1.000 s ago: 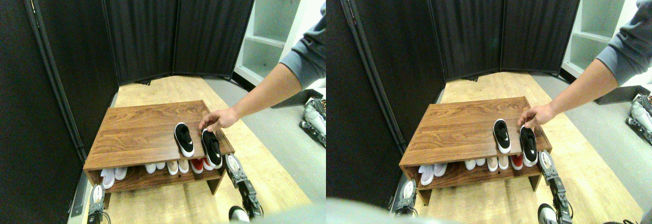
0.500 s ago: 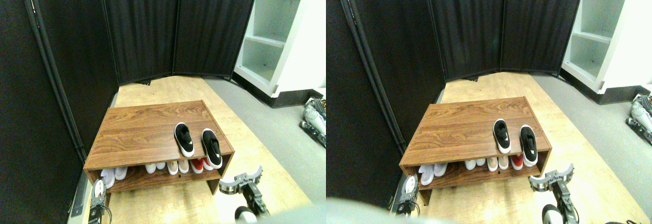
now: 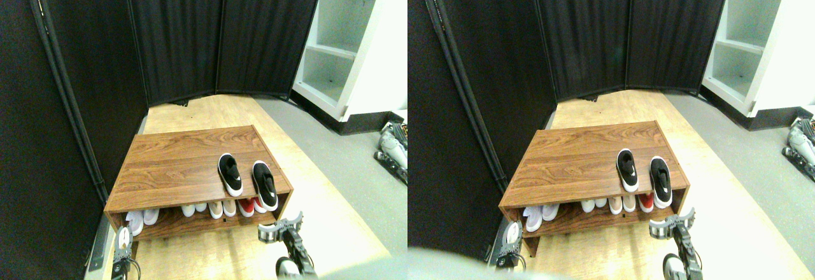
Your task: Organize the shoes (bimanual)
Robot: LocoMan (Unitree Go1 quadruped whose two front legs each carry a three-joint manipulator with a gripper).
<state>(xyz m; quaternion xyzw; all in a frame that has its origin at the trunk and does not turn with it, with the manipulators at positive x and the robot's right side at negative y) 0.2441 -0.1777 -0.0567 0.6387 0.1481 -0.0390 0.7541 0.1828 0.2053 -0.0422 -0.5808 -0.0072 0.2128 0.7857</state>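
Two glossy black shoes [image 3: 247, 178], wood-grain rack [image 3: 172, 165].

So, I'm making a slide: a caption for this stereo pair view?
Two black sneakers rest side by side atop a wooden shoe rack as the right hand approaches below.
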